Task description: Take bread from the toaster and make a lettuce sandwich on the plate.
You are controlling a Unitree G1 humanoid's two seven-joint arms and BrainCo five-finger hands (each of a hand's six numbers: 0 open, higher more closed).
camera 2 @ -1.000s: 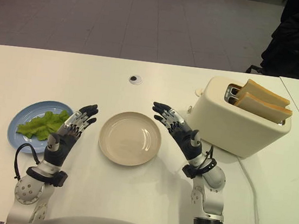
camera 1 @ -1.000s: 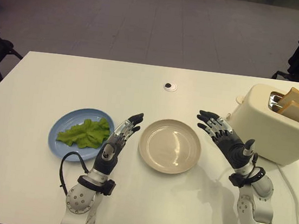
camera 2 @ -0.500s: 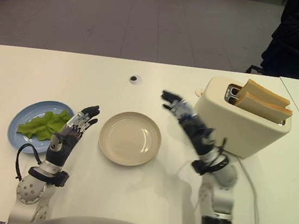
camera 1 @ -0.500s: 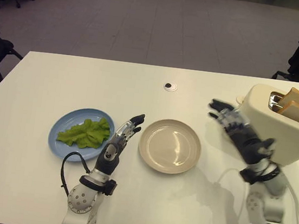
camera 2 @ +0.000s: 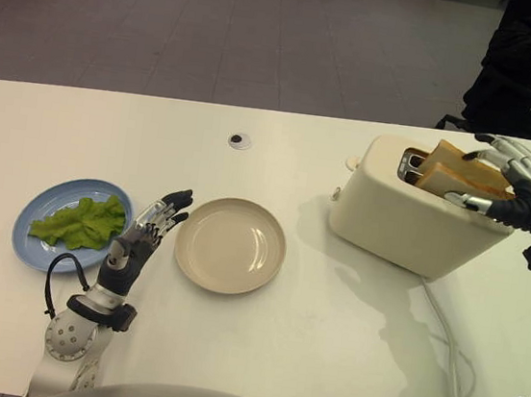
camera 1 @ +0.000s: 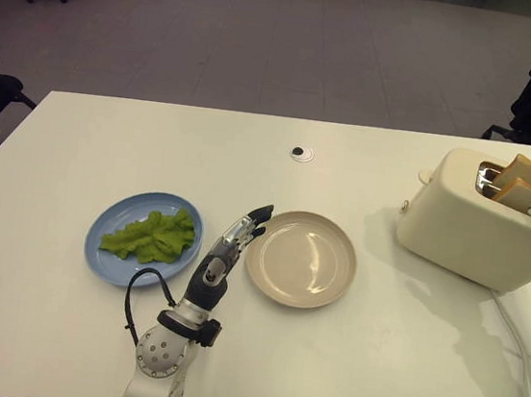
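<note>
Two bread slices [camera 2: 464,176] stand in the toaster [camera 2: 399,215] on the counter [camera 2: 275,355], my right hand [camera 2: 529,195] with fingers [camera 2: 500,143] spread wide around their tops; I should pinch one slice and lift straight up, left hand [camera 2: 139,241] resting open beside the plate [camera 2: 227,276].

Toaster side: part hidden, part cropped.
Bread [camera 2: 465,171]: lower parts sunk in the toaster [camera 2: 395,210] slots, unseen. My right robot hand [camera 2: 526,192] is at the slices; gripping or only touching, cannot tell. Its wrist runs off the right edge. Dark spot [camera 2: 240,140] on the desk [camera 2: 323,361]: too small to identify. Cord [camera 2: 446,361] leaves the bottom edge.
</note>
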